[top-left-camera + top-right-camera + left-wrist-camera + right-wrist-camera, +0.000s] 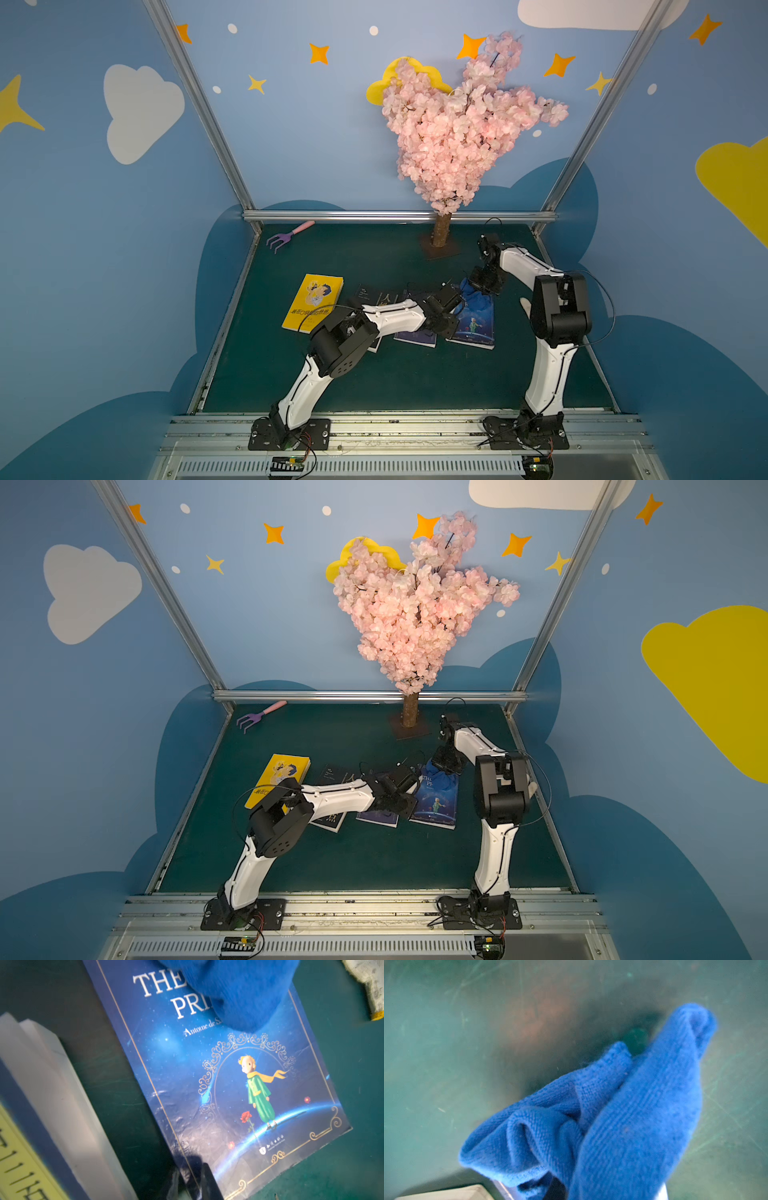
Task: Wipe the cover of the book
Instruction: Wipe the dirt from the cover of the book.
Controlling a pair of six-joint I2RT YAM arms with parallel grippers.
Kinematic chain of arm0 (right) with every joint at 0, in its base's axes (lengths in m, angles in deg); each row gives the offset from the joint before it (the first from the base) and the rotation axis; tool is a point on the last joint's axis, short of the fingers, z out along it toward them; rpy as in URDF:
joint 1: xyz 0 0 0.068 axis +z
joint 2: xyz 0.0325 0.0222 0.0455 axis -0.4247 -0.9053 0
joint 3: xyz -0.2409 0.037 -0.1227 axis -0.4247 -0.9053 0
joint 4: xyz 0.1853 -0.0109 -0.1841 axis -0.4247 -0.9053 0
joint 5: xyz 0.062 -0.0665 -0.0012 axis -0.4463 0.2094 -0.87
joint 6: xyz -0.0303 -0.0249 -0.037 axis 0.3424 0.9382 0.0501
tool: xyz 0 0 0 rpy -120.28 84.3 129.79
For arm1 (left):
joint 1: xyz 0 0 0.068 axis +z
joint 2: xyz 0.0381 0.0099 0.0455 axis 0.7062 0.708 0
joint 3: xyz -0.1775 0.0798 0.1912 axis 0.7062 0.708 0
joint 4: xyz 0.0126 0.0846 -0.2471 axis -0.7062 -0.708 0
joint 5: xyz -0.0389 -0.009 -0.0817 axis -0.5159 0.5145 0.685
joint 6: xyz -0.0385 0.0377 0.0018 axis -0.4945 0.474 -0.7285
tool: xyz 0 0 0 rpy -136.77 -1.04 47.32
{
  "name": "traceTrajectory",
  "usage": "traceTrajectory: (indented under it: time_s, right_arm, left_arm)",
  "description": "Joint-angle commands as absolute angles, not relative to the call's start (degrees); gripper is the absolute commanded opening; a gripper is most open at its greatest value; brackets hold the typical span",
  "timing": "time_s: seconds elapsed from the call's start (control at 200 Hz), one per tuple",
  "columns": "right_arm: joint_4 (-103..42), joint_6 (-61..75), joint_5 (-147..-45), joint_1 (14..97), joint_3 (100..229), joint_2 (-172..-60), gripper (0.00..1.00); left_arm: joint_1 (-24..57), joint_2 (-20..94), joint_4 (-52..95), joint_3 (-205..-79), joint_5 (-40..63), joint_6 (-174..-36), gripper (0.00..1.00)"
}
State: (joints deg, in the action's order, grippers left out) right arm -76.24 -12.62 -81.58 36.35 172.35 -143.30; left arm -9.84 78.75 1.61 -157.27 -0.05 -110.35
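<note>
Two arms: right end effector (483,286) clenches the blue cloth (239,991) over the Little Prince book (207,1088); left end effector (195,1178), cannot tell. Wiping looks in hand; next, drag the cloth down the cover.

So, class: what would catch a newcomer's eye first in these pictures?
The tall pink blossom tree at the back dominates. Next, the fluffy blue cloth bunched on the title end of the starry blue paperback book, and a bright yellow paperback book lying further left.

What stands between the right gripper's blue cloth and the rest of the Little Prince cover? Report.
Nothing visible: the blue cloth lies on The Little Prince book, its cover below bare. Only the left gripper sits at the lower spine-side corner.
</note>
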Motion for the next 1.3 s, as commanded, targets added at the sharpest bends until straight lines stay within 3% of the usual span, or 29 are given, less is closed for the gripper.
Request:
traceTrajectory:
  time_s: [0.0, 0.18, 0.3, 0.631, 0.786, 0.901, 1.156, 1.292]
  right_arm:
    - [-78.0, -12.9, -81.9, 40.5, 159.7, -138.9, 0.00]
    - [-74.3, -17.4, -82.7, 44.3, 143.2, -125.6, 0.00]
    - [-71.6, -17.2, -83.5, 44.4, 139.8, -123.0, 0.00]
    - [-81.4, -12.2, -83.2, 37.8, 171.9, -147.0, 0.00]
    - [-82.7, -12.8, -82.3, 37.4, 176.5, -149.9, 0.00]
    - [-81.4, -12.3, -81.9, 39.0, 170.0, -145.7, 0.00]
    - [-73.5, -16.3, -82.4, 44.2, 141.3, -124.7, 0.00]
    - [-71.9, -14.3, -81.0, 43.0, 139.1, -119.7, 0.00]
  left_arm:
    - [-11.0, 83.1, -5.7, -154.7, 2.8, -110.2, 0.21]
    - [-11.0, 83.1, -5.5, -154.6, 3.3, -110.5, 0.20]
    - [-10.9, 83.7, -5.6, -154.8, 3.4, -110.5, 0.20]
    - [-10.8, 82.9, -5.9, -154.4, 2.3, -110.2, 0.19]
    - [-10.8, 83.1, -6.0, -154.6, 2.7, -110.3, 0.18]
    - [-10.8, 82.9, -5.9, -154.5, 3.0, -110.3, 0.18]
    - [-10.8, 82.3, -5.7, -154.0, 2.7, -110.2, 0.17]
    - [-10.8, 83.2, -6.2, -154.9, 3.3, -110.3, 0.15]
